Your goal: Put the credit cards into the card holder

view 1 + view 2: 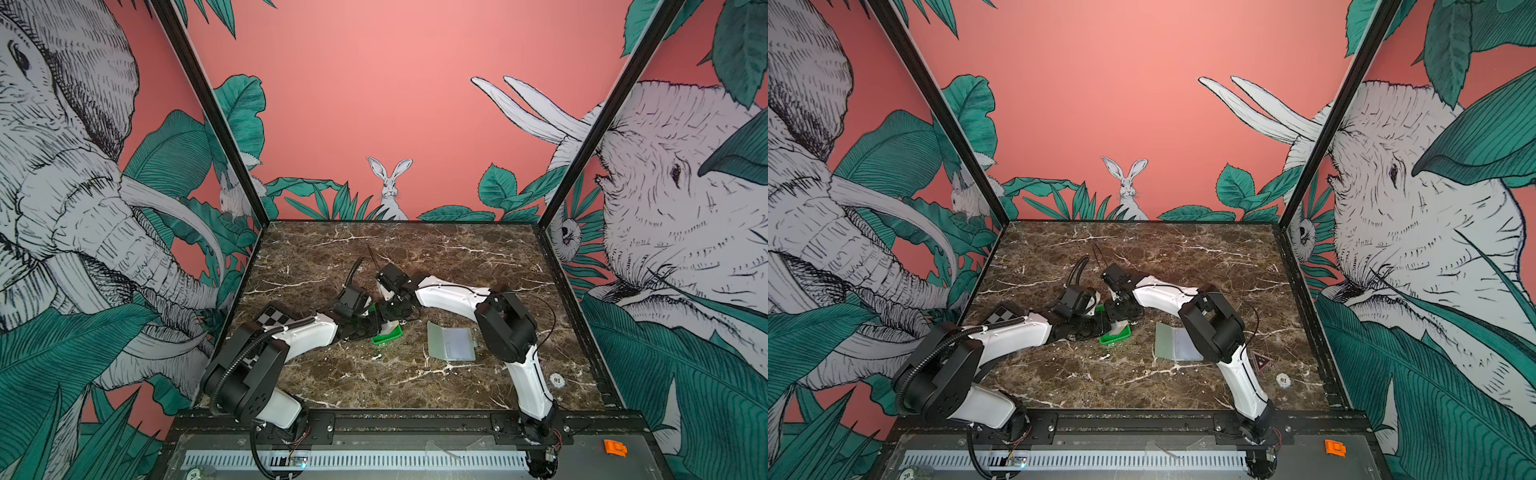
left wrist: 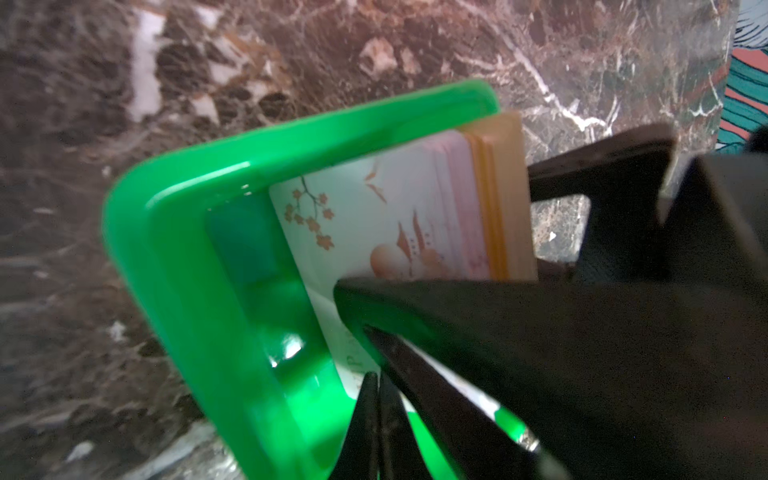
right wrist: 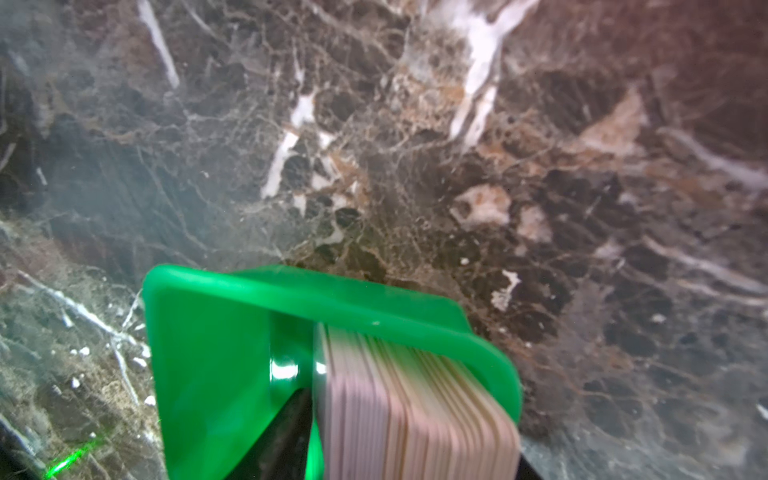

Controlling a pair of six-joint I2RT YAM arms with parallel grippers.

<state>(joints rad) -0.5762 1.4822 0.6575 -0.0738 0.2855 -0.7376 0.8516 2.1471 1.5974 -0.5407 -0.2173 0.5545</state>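
Landmark: green tray (image 1: 384,340) (image 1: 1112,338), mid marble table (image 1: 374,386).

- Credit cards (image 1: 389,328) (image 1: 1122,328): stack stands on edge inside the tray, not in the holder. Left wrist view: front card (image 2: 365,216) is pale with tan blossom and bird markings, with pink and then tan-orange cards behind it, packed against one end wall of the tray (image 2: 166,266). Right wrist view: card edges (image 3: 415,415) are fanned slightly, and the far side of the stack touches the tray's rim (image 3: 374,307).
- Card holder (image 1: 451,341) (image 1: 1167,343): lies open and flat on the table, right of the tray and apart from it, clear sleeves up. The right arm hides part of it in a top view.
- Left gripper (image 1: 376,326) (image 1: 1098,326): at the tray's left side, clenched on the tray's wall. Green plastic shows on either side of its black fingers (image 2: 478,332).
- Right gripper (image 1: 392,316) (image 1: 1119,316): comes down into the tray from behind it, with one finger (image 3: 286,432) on each side of the stack. Cannot tell whether they press on the cards.
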